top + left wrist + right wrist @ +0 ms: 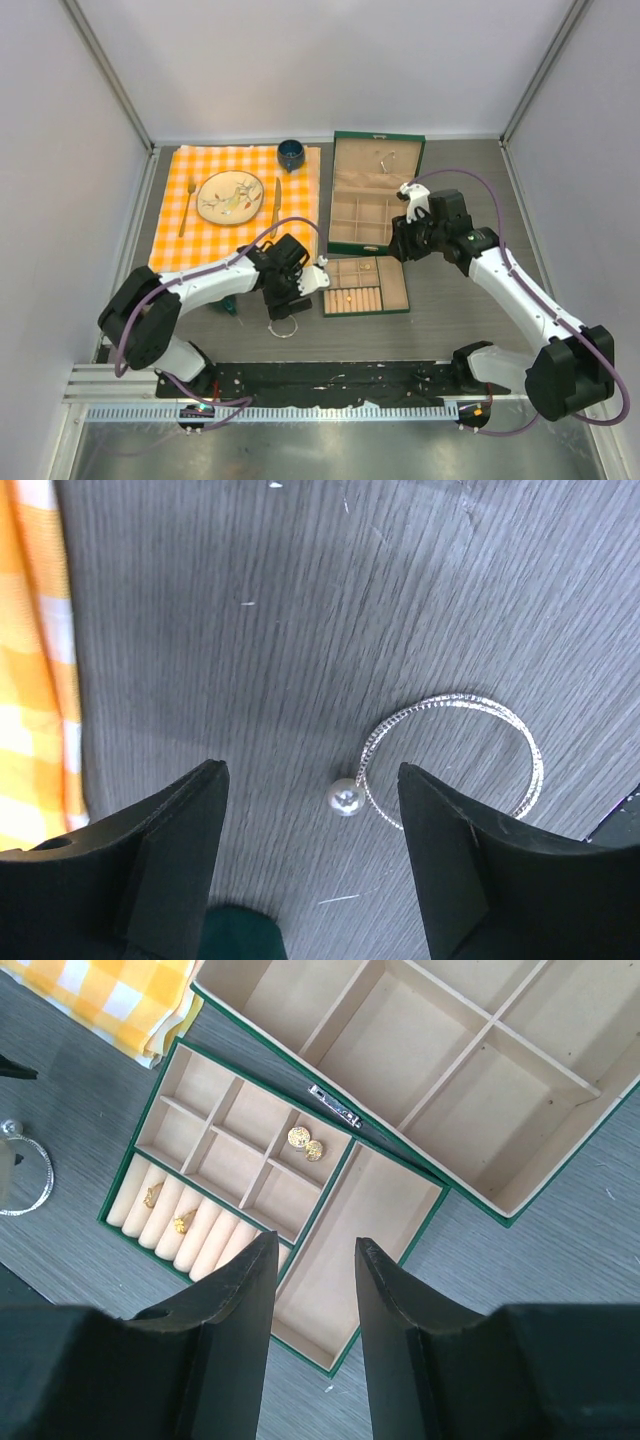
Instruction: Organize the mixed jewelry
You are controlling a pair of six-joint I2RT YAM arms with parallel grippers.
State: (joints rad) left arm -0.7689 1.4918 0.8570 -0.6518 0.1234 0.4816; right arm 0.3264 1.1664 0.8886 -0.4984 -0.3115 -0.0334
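Observation:
A thin silver wire bangle point(455, 758) lies flat on the dark table with a small pearl stud point(344, 797) touching its left edge. My left gripper point(312, 772) is open and empty just above them, the stud between its fingers. The bangle also shows in the top view point(283, 327) and at the left edge of the right wrist view point(28, 1175). Two gold studs point(305, 1143) sit in a compartment of the green tray point(385, 1328), and two gold rings point(167, 1209) sit in its roll slots. My right gripper point(315, 1243) is open and empty, high above the tray.
The open green jewelry box point(341, 244) stands behind the tray point(406, 291). An orange checked cloth point(170, 240) at back left carries a plate point(230, 196), gold fork point(186, 205), gold knife point(275, 203) and dark cup point(291, 154). A small teal object point(231, 307) lies near my left arm.

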